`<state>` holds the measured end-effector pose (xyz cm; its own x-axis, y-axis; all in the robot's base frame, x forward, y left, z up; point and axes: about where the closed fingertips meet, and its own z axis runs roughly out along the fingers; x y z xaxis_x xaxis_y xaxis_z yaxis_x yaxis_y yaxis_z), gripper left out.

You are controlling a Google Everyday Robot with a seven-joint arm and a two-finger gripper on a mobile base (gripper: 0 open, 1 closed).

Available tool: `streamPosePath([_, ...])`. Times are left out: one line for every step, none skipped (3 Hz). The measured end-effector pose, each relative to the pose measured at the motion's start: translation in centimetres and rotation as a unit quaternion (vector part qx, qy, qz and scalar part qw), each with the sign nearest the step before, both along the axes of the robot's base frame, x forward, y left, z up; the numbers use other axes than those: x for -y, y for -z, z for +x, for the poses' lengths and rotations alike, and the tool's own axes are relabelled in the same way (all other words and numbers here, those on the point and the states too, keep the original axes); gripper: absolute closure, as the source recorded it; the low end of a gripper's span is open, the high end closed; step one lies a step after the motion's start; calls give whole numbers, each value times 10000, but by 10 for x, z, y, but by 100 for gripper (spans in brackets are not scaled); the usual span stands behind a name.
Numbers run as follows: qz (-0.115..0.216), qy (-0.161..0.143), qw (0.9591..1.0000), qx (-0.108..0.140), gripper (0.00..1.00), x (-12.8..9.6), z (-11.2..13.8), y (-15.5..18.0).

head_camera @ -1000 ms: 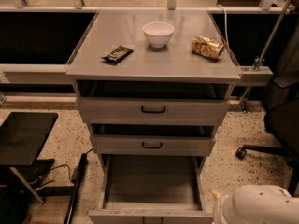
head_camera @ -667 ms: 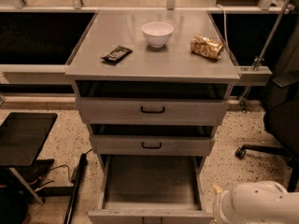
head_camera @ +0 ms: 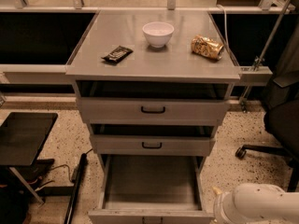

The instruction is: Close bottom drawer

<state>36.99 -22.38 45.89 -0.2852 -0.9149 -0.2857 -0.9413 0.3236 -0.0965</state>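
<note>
Inspector: Arm housing, white and rounded, has shifted slightly since one second ago. It now sits just beside the front right corner of the bottom drawer. No contact between them can be confirmed.

Technician: Gripper status?

Inspector: The gripper cannot be made out near the lower edge to the right of the bottom drawer. Its state cannot be told.

Technician: Bottom drawer position?

Inspector: Unchanged. It remains pulled well out at the foot of the cabinet. The grey tray floor is exposed, and the front panel is cut by the lower frame edge.

Technician: Other drawers?

Inspector: The middle drawer, directly above the bottom drawer, protrudes a little, with a dark gap over it. The top drawer, one level higher, stands the same way. Both match the earlier frame.

Technician: Items on the desk?

Inspector: None has moved. Well above the bottom drawer, a white bowl stands upright near the centre of the surface. A dark wrapper lies flat toward the drawer's left side. A crumpled gold packet lies toward its right side. The three are apart from one another.
</note>
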Motion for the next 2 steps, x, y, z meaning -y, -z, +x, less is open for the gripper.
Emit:
streamPosePath([129, 55, 9995, 291, 0, 24, 38, 44])
streamPosePath([330, 135, 9988, 340, 0, 46, 61, 95])
